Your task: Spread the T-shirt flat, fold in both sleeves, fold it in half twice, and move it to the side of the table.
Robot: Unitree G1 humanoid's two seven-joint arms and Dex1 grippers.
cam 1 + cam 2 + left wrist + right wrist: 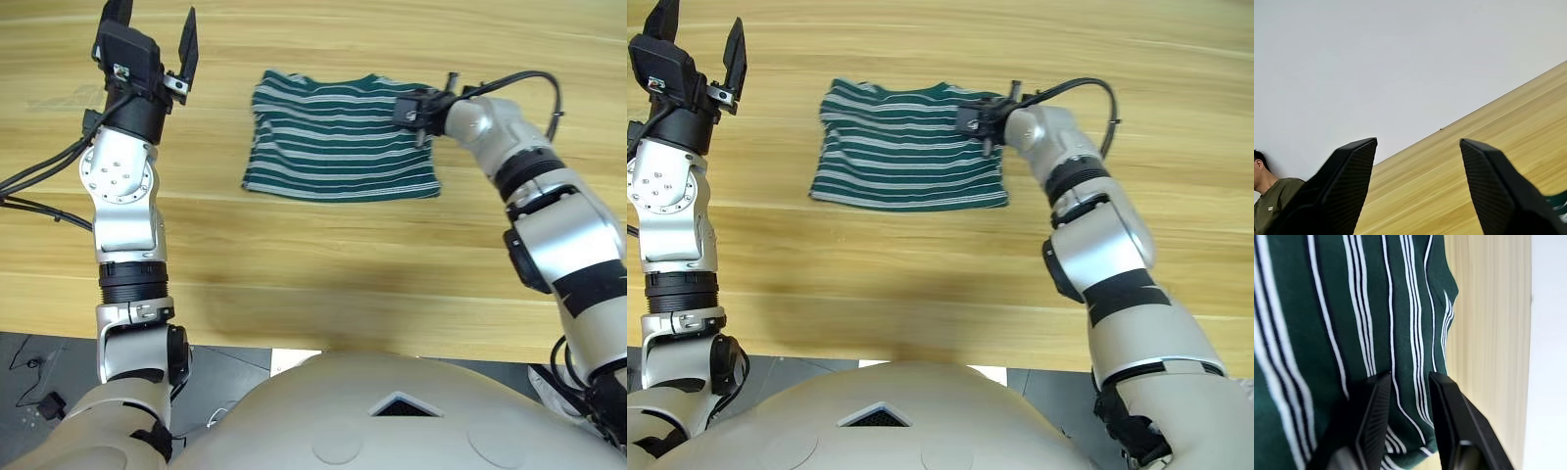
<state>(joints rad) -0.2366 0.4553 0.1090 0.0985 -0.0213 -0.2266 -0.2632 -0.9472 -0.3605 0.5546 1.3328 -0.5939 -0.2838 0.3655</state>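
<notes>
The T-shirt [333, 142], dark green with thin white stripes, lies folded into a rough rectangle on the wooden table [313, 264], a little right of centre. My right gripper [423, 110] sits at the shirt's far right corner. In the right wrist view its fingers [1376, 411] stand close together, pinching a ridge of the striped cloth [1312, 308]. My left gripper [154, 15] is held up above the table's far left, well clear of the shirt, with its fingers [1347, 171] spread wide and nothing between them.
Bare wood stretches all around the shirt, widest towards the near table edge [294, 338]. Black cables [39, 176] trail off my left arm at the left. A cable loop [534, 83] arches over my right wrist.
</notes>
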